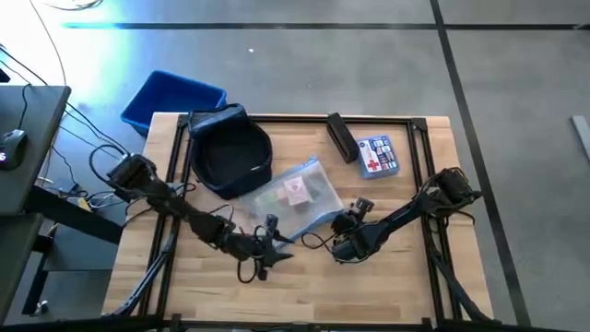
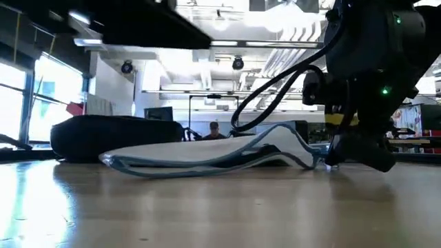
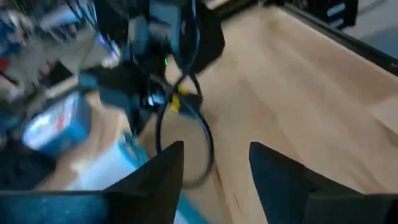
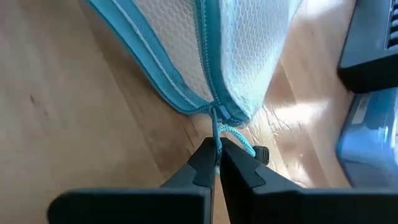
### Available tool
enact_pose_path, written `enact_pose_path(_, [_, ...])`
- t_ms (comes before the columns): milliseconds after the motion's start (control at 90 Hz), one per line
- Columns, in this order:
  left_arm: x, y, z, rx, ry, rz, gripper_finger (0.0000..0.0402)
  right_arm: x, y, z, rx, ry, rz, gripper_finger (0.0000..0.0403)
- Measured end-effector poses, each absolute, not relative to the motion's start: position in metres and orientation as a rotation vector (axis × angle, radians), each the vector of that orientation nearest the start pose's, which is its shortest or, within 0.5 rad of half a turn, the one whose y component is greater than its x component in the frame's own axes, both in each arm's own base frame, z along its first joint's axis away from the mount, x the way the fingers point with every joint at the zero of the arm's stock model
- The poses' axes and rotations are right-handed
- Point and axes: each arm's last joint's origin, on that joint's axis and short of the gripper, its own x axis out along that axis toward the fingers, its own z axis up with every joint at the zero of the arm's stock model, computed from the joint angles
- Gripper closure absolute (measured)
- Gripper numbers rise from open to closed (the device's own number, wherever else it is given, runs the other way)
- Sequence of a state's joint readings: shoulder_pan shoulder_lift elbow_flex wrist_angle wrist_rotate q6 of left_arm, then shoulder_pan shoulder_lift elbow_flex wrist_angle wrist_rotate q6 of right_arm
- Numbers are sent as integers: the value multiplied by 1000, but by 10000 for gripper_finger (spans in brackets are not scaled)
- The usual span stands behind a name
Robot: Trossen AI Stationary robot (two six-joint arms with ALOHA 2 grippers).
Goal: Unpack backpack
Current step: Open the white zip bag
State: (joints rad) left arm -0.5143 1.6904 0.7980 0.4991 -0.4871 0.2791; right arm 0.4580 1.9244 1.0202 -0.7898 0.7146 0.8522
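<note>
The dark navy backpack [image 1: 230, 152] lies on the far left part of the table, also seen as a low dark mound in the low view [image 2: 110, 138]. A clear pouch [image 1: 295, 194] with teal trim lies flat beside it toward the middle [image 2: 207, 155]. My right gripper [image 4: 216, 158] is shut at the pouch's near right corner [image 1: 350, 218]. My left gripper [image 3: 214, 155] stands open over bare wood near the pouch's near edge [image 1: 275, 242], with nothing between its fingers. My right gripper pinches the teal pull cord [image 4: 216, 132] of the pouch's zipper between its two fingertips, at the pouch's corner. The fingers slant down from the table's near right side. The cord runs straight from the fingertips to the zipper end [image 4: 214, 111]; the pouch rests on the table.
A black oblong object [image 1: 341, 136] and a blue box with a red cross [image 1: 378, 155] lie at the far right. A bright blue bin [image 1: 171, 100] stands off the table's far left corner. Bare wood [image 1: 304, 286] stretches along the near edge.
</note>
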Motion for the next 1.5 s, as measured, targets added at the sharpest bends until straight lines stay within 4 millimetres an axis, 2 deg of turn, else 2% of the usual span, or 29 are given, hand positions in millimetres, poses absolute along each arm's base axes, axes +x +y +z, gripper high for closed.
enact_pose_path(211, [326, -132, 140, 556, 396, -12, 229, 283, 126, 117, -293, 1066, -717, 402])
enact_pose_path(333, [331, -130, 120, 637, 444, -37, 229, 284, 130, 119, -343, 1045, -706, 402])
enact_pose_path(422, [331, -131, 109, 749, 495, 13, 229, 283, 131, 120, -356, 1020, -715, 402])
enact_pose_path(722, [330, -140, 123, 944, 533, 409, 229, 284, 132, 120, -347, 1016, -715, 402])
enact_pose_path(967, [328, -137, 125, 952, 557, 573, 229, 283, 133, 120, -379, 1068, -666, 402])
enact_pose_path(1211, [329, -133, 124, 896, 543, 576, 234, 283, 133, 119, -379, 1092, -643, 402])
enact_pose_path(1333, [330, -133, 124, 891, 541, 567, 265, 283, 133, 119, -377, 1088, -643, 402])
enact_pose_path(1500, [335, -136, 131, 849, 514, 579, 345, 283, 135, 119, -356, 1105, -631, 376])
